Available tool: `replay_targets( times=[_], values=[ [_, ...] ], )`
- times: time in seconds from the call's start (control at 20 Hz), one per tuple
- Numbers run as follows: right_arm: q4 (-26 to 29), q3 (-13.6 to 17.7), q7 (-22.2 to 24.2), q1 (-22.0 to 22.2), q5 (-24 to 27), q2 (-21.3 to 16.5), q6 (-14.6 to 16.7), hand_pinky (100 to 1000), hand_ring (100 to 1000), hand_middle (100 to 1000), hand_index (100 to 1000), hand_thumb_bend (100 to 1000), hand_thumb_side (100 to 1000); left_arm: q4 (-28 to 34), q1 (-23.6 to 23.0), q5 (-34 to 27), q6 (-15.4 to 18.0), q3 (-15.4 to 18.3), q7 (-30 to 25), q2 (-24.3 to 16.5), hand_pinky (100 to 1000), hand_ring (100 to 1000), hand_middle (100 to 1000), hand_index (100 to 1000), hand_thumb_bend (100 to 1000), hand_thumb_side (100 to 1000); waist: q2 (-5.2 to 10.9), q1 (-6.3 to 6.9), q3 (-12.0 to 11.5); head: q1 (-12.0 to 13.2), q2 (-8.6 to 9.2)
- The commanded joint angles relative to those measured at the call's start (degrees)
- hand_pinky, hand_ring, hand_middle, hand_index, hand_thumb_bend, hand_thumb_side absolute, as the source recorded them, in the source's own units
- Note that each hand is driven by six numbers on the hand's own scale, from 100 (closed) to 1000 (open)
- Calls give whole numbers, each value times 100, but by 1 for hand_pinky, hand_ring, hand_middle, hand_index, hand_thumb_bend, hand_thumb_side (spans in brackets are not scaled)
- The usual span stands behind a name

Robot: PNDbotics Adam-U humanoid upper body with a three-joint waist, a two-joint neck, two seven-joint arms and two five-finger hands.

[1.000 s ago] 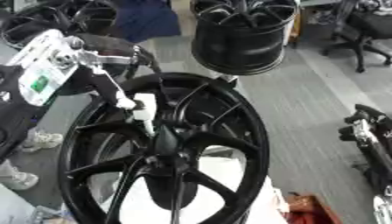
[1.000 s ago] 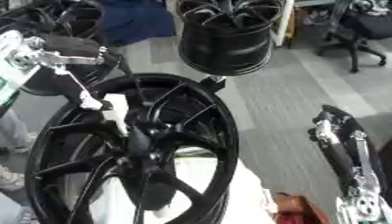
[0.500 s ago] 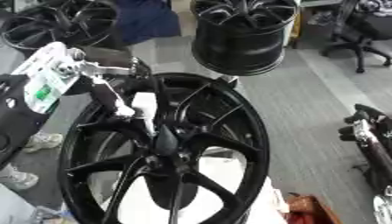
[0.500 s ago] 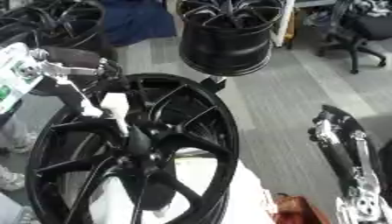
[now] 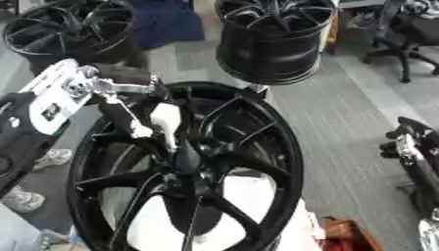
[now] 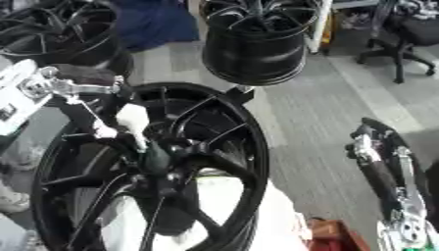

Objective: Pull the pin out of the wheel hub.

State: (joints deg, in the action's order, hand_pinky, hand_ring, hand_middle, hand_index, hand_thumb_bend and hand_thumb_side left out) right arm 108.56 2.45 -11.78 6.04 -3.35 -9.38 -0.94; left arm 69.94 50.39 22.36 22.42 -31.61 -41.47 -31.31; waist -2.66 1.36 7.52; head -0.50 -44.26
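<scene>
Though my left hand (image 5: 158,117) reaches over the upper left rim of the wheel (image 5: 283,162), I judge the job unfinished: the pin (image 5: 174,142) sits at the hub (image 5: 187,164) in the wheel's middle, with my fingers (image 5: 164,113) curled down onto its top end. I cannot tell whether it has come free at all; drawing it clear is what remains. The right eye view shows more of my right hand (image 6: 377,147), idle off the wheel's right rim, though I cannot tell its fingers' state.
</scene>
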Motion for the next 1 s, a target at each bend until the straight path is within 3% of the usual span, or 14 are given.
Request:
replay_targets(
  times=[0.05,0.2,0.6,0.8,0.95,1.0],
  values=[
    [45,9,0,-57,22,-91,2,574,566,586,803,100,551,232,95,-469,798,109,-1050,-241,477,316,409,569,100,251,65,-9,-2,0,14],
    [42,13,-6,-52,21,-88,3,574,566,586,803,100,551,487,120,-915,485,407,-1050,-369,463,306,392,556,100,220,70,-10,-14,-15,14],
    [35,47,-34,-31,10,-75,4,575,566,586,803,100,551,974,137,-1975,-213,1818,-1037,-1055,470,319,391,569,100,223,92,-7,-86,-67,14],
    [25,68,-62,-17,0,-78,-5,575,566,586,803,100,548,854,-247,-1729,-364,2367,-795,-1665,493,343,432,605,100,215,105,7,-141,-92,14],
    [26,83,-75,3,-7,-80,-3,575,566,586,803,100,553,466,-844,-1072,-512,2729,-506,-2124,504,360,474,624,100,212,112,13,-207,-123,14],
    [26,88,-80,8,-10,-78,-4,575,566,585,803,100,552,315,-1035,-867,-549,2833,-392,-2198,516,382,523,673,100,211,111,10,-221,-128,14]
  ],
)
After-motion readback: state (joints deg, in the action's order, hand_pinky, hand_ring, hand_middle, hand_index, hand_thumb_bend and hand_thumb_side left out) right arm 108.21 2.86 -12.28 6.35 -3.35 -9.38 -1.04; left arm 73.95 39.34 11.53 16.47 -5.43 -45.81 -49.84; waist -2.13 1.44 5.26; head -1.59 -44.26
